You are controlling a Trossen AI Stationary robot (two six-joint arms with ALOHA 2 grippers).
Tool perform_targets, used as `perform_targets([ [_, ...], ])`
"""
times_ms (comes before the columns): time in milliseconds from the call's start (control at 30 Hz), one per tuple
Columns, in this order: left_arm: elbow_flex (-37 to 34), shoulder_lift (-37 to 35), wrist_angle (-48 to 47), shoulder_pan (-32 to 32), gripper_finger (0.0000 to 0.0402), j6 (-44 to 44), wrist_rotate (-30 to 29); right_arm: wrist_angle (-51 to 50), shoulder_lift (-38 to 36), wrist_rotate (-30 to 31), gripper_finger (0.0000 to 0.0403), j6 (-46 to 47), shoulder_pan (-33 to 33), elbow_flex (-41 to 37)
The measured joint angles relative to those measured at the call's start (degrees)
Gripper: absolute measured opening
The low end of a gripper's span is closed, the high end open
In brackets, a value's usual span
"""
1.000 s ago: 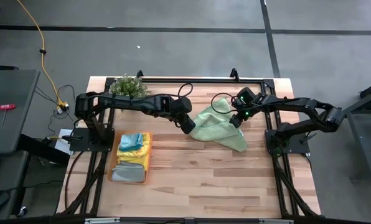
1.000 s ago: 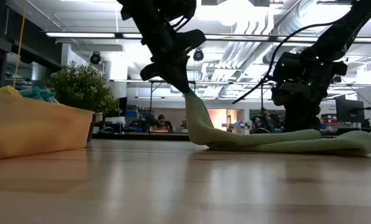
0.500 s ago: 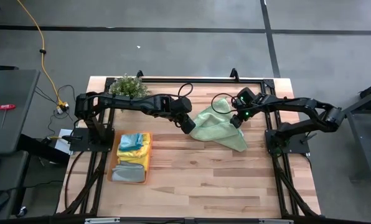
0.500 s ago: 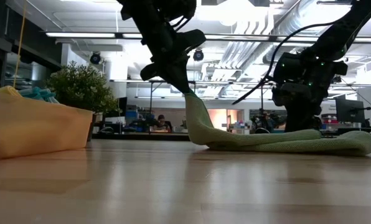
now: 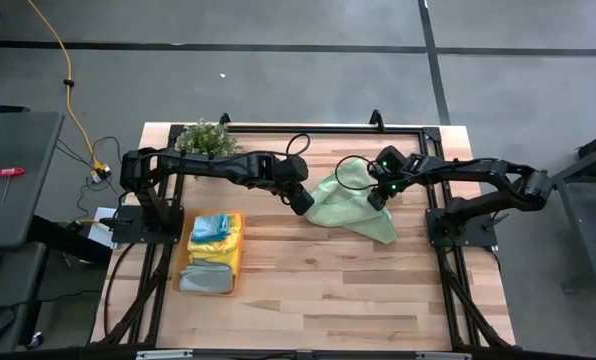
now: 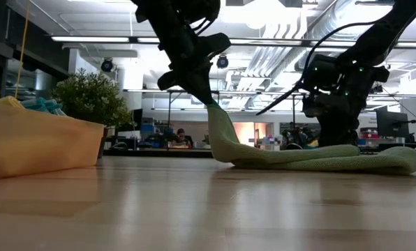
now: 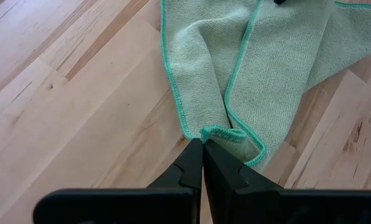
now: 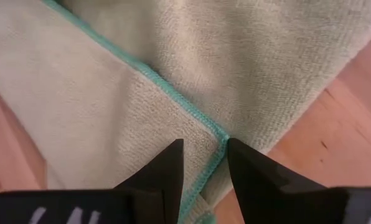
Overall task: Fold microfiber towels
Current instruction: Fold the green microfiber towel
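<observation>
While the pale green towel (image 5: 353,210) lay crumpled on the desk (image 5: 318,280) just right of the frame's centre, the left pincer (image 5: 305,205) was clenched on its left corner, lifting that edge. The right pincer (image 5: 376,192) hovered over the towel's upper right part, fingers (image 8: 164,171) parted and gripping nothing. More towels (image 5: 213,250) sat in an orange tray (image 5: 185,262) at lower left.

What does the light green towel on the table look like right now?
The pale green microfiber towel is soft and fuzzy, with a teal stitched edge. It lies rumpled and partly folded over on the wooden table. The left gripper pinches one corner, lifting it. The right gripper straddles another edge, fingers apart.
</observation>
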Motion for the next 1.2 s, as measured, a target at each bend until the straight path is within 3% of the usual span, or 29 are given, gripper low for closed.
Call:
perform_targets([
  [300, 0.00, 0.02, -0.01, 0.00, 0.0001, 0.02, 0.00, -0.17, 0.02, 3.42, 0.0106, 2.09, 1.34, 0.00],
  [567, 0.00, 0.00, -0.02, -0.02, 0.0001, -0.27, 0.00, 0.80, 0.02, 6.83, 0.0010, 4.98, 1.32, 0.00],
  [700, 0.14, -0.47, -0.23, 0.78, 0.0001, -2.34, -0.07, 1.50, -0.17, 6.79, 0.0003, 6.40, 1.32, 0.90],
  [967, 4.62, -2.46, -7.74, 4.86, 0.0001, -0.93, -0.46, -8.25, -6.90, 6.80, 0.0000, 2.07, -0.54, 10.37],
  [1200, 8.73, -4.82, -9.84, 7.40, 0.0001, 2.60, -5.76, -17.32, -13.81, 11.34, 0.0000, -1.10, -1.06, 20.61],
])
